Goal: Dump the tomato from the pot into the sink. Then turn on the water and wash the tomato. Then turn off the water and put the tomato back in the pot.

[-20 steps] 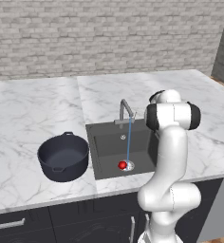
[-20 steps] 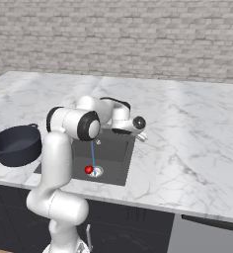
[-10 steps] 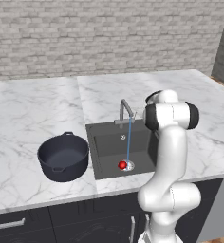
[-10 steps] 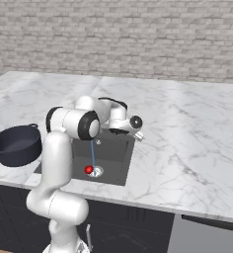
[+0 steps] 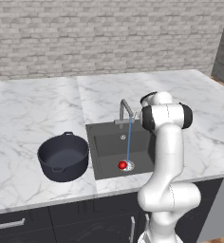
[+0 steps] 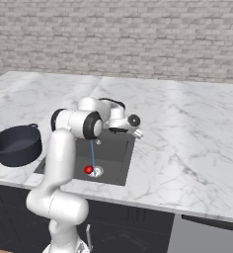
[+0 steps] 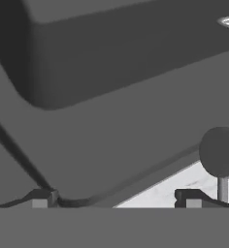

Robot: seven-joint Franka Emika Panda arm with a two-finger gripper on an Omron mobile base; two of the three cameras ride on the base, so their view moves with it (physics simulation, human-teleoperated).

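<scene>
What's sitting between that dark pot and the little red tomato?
Nothing loose. In the left base view, between the pot and the tomato there is bare marble counter, then the sink wall and floor.

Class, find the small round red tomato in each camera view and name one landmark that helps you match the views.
Left base view: the small round red tomato lies low in the centre, on the floor of the dark grey sink, beside the round silver drain.
Right base view: left of centre, same spot under the thin blue water stream.
Hand view: I cannot make the tomato out.
Shared landmark: the water stream from the grey metal faucet.
</scene>
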